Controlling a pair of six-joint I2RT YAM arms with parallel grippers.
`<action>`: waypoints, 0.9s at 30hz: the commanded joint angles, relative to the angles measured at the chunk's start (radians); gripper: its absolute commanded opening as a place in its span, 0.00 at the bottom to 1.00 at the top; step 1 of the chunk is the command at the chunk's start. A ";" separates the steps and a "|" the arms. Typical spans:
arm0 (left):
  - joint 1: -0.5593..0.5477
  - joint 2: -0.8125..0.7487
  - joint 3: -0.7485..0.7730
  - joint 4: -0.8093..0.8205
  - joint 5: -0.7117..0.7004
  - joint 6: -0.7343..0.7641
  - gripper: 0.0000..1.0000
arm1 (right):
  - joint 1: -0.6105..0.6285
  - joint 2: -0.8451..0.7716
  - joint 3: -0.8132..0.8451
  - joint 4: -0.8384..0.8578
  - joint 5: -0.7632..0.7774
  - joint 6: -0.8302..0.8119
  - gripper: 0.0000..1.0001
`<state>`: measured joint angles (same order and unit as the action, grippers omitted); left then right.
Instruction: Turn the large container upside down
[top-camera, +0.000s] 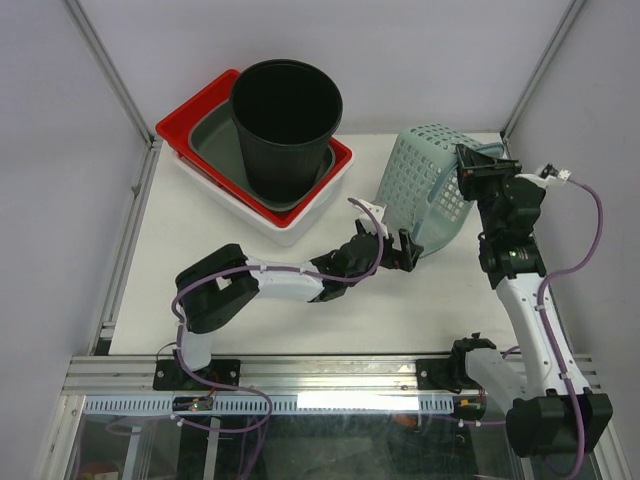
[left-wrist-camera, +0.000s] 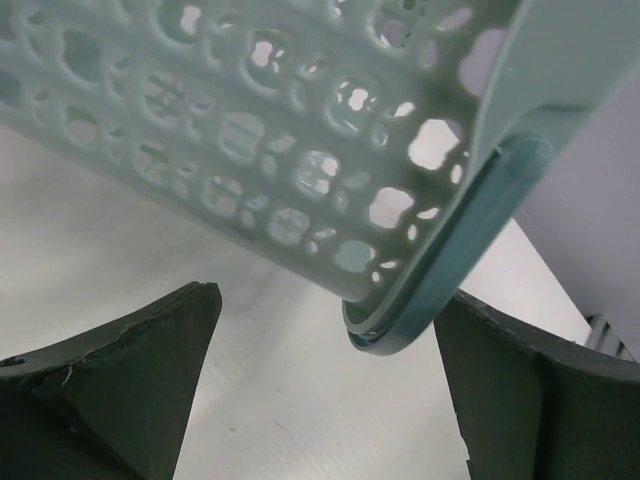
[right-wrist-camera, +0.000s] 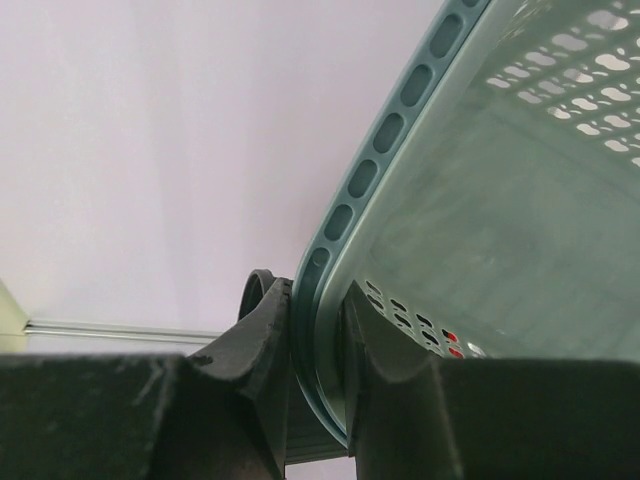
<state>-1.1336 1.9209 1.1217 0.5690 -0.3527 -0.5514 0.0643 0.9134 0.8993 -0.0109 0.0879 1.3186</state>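
Note:
The large container is a pale teal perforated basket (top-camera: 425, 185) with a darker rim. It is tilted on its side at the table's right, off the surface. My right gripper (top-camera: 472, 172) is shut on the upper part of its rim; in the right wrist view the fingers (right-wrist-camera: 260, 340) pinch the rim (right-wrist-camera: 400, 110) from both sides. My left gripper (top-camera: 397, 250) is open just below the basket's lower edge. In the left wrist view the basket wall (left-wrist-camera: 250, 150) and rim corner (left-wrist-camera: 400, 330) hang between the spread fingers (left-wrist-camera: 130, 380), close to the right one.
A tall black pot (top-camera: 287, 125) stands in a grey-green tray (top-camera: 212, 135), nested in a red tray (top-camera: 182, 120) and a white tray (top-camera: 290, 232) at the back left. Metal frame posts (top-camera: 110, 80) rise at the table's back corners.

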 joint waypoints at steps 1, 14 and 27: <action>0.041 0.016 0.045 0.075 0.014 -0.002 0.93 | 0.001 -0.017 -0.097 0.382 0.001 0.054 0.00; 0.131 0.133 0.146 0.055 -0.037 0.148 0.94 | -0.007 0.081 -0.370 0.974 -0.045 0.228 0.00; 0.143 0.133 0.067 0.062 0.030 0.246 0.92 | -0.030 -0.270 -0.706 0.968 -0.019 0.143 0.00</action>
<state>-1.0069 2.0647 1.2133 0.5697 -0.3252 -0.3679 0.0360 0.8047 0.2470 0.9108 0.0563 1.4895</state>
